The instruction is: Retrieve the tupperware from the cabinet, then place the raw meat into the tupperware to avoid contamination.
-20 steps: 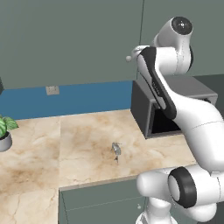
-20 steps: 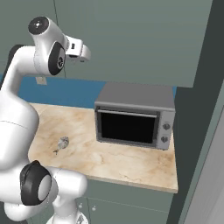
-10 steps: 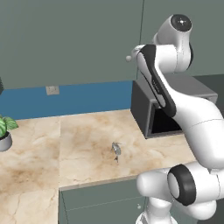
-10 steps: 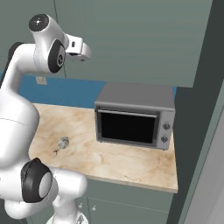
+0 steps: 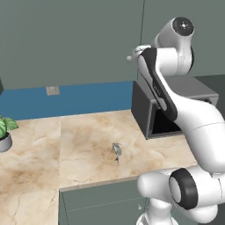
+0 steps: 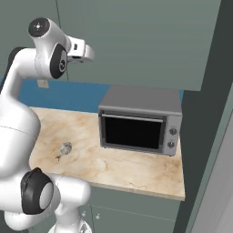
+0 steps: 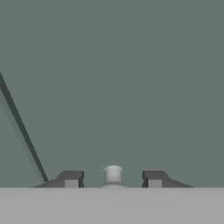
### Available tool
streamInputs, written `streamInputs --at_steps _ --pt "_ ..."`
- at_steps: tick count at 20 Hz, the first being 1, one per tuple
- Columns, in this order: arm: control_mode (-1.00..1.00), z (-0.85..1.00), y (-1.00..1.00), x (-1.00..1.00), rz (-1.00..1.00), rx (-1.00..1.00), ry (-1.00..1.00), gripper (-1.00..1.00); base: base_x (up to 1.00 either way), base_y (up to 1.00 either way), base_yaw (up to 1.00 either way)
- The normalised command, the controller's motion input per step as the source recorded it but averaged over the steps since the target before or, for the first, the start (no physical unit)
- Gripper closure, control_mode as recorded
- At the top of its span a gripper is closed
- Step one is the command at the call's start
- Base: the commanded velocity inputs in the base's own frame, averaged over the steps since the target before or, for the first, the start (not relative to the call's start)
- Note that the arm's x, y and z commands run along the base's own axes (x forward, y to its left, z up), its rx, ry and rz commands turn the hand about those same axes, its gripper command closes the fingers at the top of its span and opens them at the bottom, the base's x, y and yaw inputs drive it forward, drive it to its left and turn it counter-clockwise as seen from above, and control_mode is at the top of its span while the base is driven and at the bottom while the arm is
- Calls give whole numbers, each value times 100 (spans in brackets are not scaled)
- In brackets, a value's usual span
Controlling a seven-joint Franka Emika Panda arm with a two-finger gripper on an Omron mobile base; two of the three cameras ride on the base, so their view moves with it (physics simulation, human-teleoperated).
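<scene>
The pincer (image 7: pixel 113 180) sits spread at the closed cabinet (image 7: pixel 131 87), its 2 tips either side of the knob (image 7: pixel 113 174), not touching. The raw meat (image 5: pixel 117 150) lies on the counter (image 5: pixel 79 145).

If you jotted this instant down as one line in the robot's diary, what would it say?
stage: opening cabinet | gripper: fingers either side of door knob, gaps visible | doors: shut | raw meat: on counter

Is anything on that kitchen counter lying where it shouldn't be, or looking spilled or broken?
One thing: the raw meat lies bare on the marble counter, with no dish under it. The toaster oven and the potted plant stand upright, and nothing looks spilled or broken.
</scene>
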Motion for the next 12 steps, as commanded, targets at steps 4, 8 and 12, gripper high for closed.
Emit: streamInputs --at_steps 4,8,12 --pt "-100 0 0 5 1 0 -11 100 0 0 0" --pt "-100 -2 0 -1 0 0 -1 100 0 0 0" --pt "-100 8 -3 -23 0 1 1 100 0 0 0"
